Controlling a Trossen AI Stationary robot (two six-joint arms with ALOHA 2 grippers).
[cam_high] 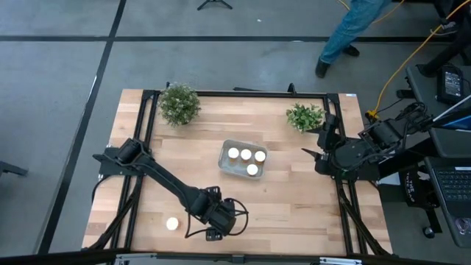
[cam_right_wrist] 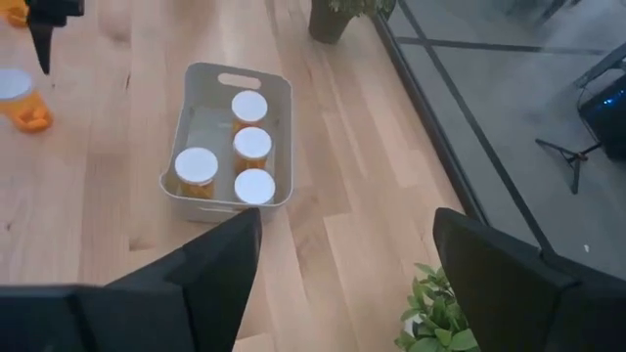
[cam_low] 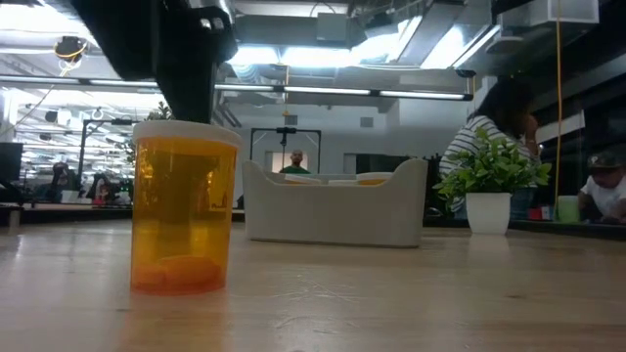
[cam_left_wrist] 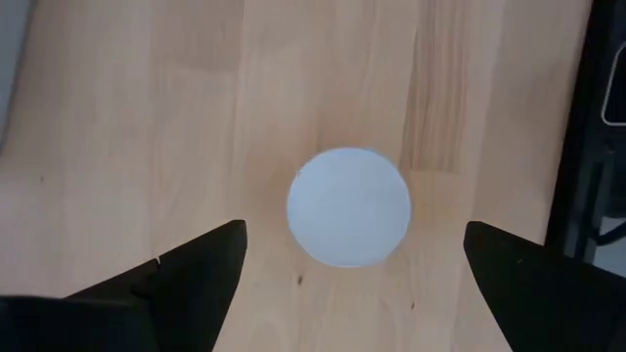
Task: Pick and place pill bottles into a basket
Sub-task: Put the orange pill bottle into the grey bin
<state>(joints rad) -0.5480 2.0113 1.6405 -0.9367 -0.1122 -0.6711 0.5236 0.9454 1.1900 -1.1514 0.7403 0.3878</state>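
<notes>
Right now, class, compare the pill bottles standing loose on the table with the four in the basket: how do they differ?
The two loose pill bottles stand on bare wood near the table's front edge; the four bottles cluster inside the basket at mid-table. The left gripper hovers open-jawed over one loose bottle only. All stand upright, white-capped.

Up close stands an orange pill bottle (cam_low: 183, 207), upright on the wooden table (cam_low: 391, 303), something orange at its bottom. A dark arm (cam_low: 166, 44) hangs right above its white cap. Beyond the bottle sits the pale basket (cam_low: 335, 207), a potted plant (cam_low: 492, 181) past that, people in the room behind.
</notes>
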